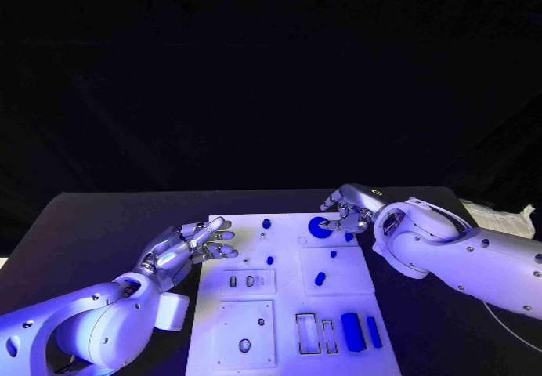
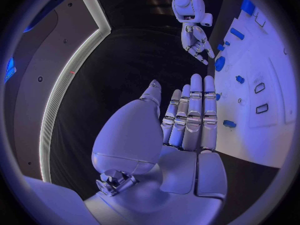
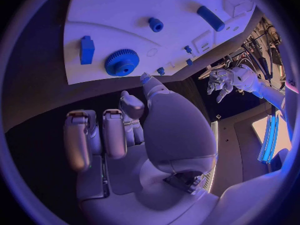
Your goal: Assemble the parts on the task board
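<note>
Right hand (image 1: 348, 210), fingers curled and holding nothing, sits just beside the blue gear (image 1: 321, 228) at the task board (image 1: 339, 356) far edge, nearer than your open left hand (image 1: 194, 244); reach inward.

The task board (image 1: 296, 329) lies at table centre. The left hand (image 1: 194, 245), fingers spread, hovers above its left edge. The right hand (image 1: 345, 209) hovers beside the blue gear (image 1: 319, 228) at the far right corner.
</note>
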Controlling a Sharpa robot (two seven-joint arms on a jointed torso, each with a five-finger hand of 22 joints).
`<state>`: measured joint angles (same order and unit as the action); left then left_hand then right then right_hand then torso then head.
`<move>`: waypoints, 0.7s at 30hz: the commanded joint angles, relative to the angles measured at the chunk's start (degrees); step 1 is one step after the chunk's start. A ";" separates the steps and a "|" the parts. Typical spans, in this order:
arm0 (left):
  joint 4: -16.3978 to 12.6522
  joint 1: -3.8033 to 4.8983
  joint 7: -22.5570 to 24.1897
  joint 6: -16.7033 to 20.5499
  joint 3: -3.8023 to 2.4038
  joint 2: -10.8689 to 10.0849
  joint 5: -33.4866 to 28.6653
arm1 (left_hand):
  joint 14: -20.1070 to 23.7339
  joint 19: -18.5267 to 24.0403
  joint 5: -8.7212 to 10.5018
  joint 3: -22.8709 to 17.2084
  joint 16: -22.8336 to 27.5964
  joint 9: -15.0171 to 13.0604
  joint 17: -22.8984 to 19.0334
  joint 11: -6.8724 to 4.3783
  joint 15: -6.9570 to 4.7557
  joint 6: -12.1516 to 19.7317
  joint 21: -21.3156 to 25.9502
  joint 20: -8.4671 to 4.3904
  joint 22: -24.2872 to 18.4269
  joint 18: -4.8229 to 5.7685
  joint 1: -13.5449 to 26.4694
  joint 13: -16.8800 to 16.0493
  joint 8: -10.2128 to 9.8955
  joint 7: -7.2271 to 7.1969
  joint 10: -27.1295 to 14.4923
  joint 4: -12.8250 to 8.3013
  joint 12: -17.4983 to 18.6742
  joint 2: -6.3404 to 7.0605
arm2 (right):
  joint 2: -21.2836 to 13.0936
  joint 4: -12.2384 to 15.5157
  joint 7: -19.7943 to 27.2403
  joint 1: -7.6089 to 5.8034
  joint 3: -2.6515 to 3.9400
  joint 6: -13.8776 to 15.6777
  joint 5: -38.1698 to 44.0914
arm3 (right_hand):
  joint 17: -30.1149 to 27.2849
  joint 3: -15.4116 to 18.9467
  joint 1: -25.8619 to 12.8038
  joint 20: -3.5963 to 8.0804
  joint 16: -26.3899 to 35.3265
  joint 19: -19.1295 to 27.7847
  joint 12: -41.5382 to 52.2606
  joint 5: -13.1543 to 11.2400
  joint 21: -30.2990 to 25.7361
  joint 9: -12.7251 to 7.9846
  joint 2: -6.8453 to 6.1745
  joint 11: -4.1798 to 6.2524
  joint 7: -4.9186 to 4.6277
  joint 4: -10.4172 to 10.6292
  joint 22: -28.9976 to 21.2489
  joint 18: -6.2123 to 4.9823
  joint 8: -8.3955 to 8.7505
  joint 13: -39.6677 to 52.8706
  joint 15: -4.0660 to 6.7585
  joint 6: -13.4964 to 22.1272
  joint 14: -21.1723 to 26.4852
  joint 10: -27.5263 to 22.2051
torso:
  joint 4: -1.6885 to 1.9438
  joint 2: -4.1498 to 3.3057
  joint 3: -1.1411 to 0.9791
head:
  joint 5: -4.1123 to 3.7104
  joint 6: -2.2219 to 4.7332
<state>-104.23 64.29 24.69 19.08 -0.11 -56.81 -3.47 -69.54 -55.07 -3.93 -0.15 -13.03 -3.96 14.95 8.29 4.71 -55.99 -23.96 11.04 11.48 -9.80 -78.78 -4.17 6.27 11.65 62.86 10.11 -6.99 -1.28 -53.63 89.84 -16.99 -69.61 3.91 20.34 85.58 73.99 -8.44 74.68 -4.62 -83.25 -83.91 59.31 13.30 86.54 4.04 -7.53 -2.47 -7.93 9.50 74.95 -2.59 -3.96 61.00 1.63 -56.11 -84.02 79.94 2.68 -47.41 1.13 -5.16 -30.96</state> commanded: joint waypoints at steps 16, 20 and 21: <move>0.12 0.05 0.18 -1.38 -0.03 0.30 -0.10 | -0.11 0.02 0.03 0.00 0.34 0.07 0.12 0.24 0.41 0.02 -0.10 0.36 0.00 -0.59 -0.76 0.07 -0.21 0.37 -0.23 -0.37 0.43 -0.08 | 2.63 -2.93 -3.23 0.49 -0.04 -6.00 0.65 | 3.21 2.62 2.15 -0.73 -1.55 -1.50 10.18 -0.03 0.81 0.16 0.63 -0.55 -0.20 1.75 8.78 1.09 -0.52 11.18 -0.57 0.05 -3.68 1.89 | 0.05 0.01 0.06 | -0.22 -0.26; 0.17 0.05 0.18 -1.37 -0.03 0.31 -0.10 | -0.11 0.02 0.03 0.00 0.34 0.07 0.12 0.24 0.41 0.02 -0.10 0.36 0.00 -0.59 -0.76 0.07 -0.21 0.37 -0.23 -0.37 0.43 -0.08 | 3.31 -3.50 -3.31 0.67 -0.04 -6.27 1.12 | 3.37 2.65 2.47 -0.74 -1.63 -1.54 10.80 0.02 0.84 0.18 0.83 -0.55 -0.19 1.72 8.85 1.11 -0.62 11.85 -0.57 -0.10 -3.70 2.06 | 0.01 0.01 0.07 | -0.12 -0.33; 0.18 0.05 0.18 -1.37 -0.03 0.31 -0.10 | -0.11 0.02 0.03 0.00 0.34 0.07 0.12 0.24 0.41 0.02 -0.10 0.36 0.00 -0.59 -0.76 0.07 -0.21 0.37 -0.23 -0.37 0.43 -0.08 | 3.42 -3.60 -3.33 0.70 -0.05 -6.32 1.23 | 3.40 2.65 2.56 -0.74 -1.64 -1.55 11.10 0.05 0.86 0.19 0.89 -0.54 -0.18 1.70 8.88 1.11 -0.66 12.14 -0.57 -0.17 -3.70 2.17 | 0.00 0.01 0.06 | -0.10 -0.35</move>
<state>-104.00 64.28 24.63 18.90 -0.10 -56.62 -3.47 -69.54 -55.07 -3.93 -0.15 -13.03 -3.96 15.01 8.28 4.71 -55.99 -23.96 11.04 11.48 -9.79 -79.00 -4.17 6.27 11.65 62.86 10.11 -6.75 -1.50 -50.33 86.36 -19.72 -69.00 3.87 15.67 85.41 74.94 -6.09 76.71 -5.05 -84.66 -83.90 70.30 13.30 87.21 4.15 -6.73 -3.07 -7.98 11.22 74.93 -2.59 -4.45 73.12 1.63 -56.07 -84.02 81.82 2.68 -47.39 1.19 -5.34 -31.27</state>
